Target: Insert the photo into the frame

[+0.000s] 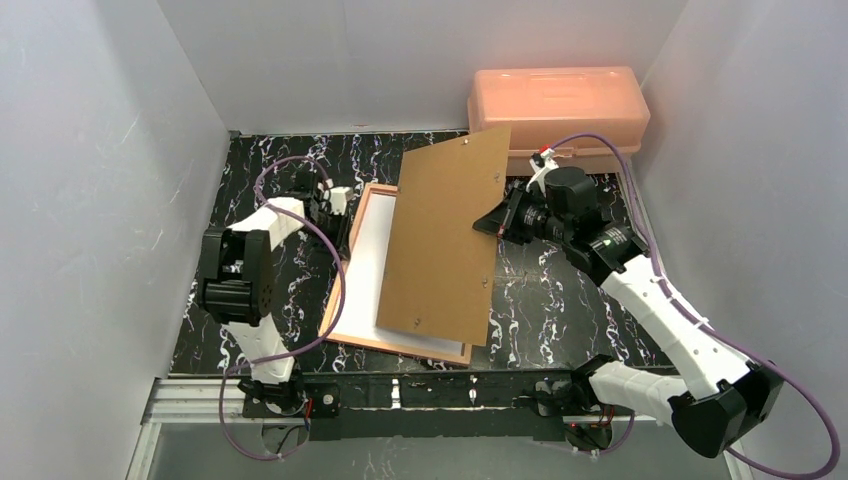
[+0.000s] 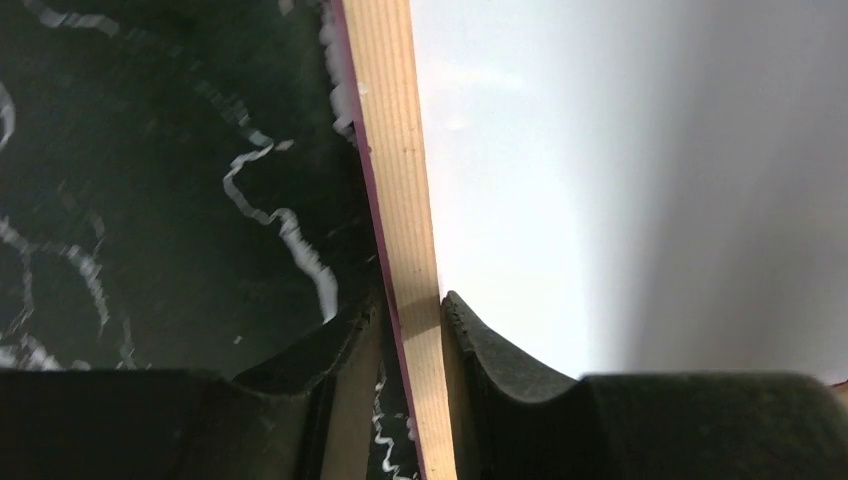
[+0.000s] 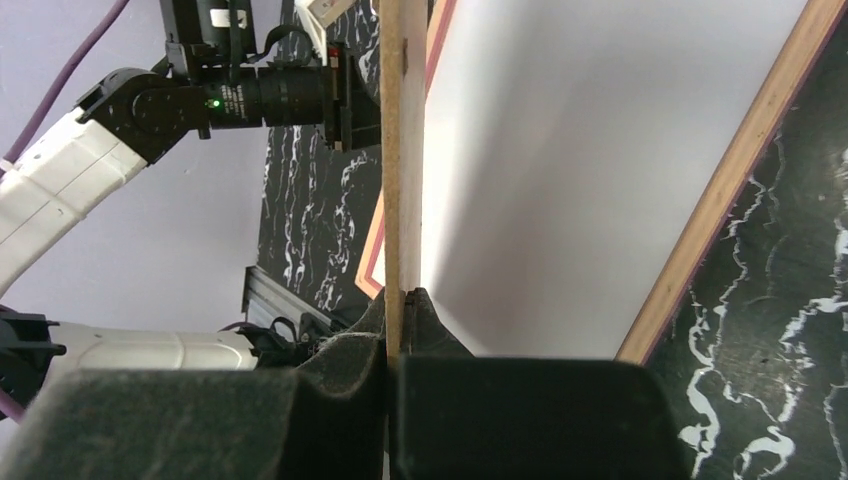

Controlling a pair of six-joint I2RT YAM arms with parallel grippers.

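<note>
Frame (image 2: 405, 150) rail between closing fingers of left tool (image 2: 412, 312); right tool (image 3: 400, 300) tight on tilted brown board (image 1: 450, 230).

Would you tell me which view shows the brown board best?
Top external: the board shows its whole face, tilted over the frame. The right wrist view shows only its thin edge, pinched in the right end effector; the left wrist view misses it.
</note>
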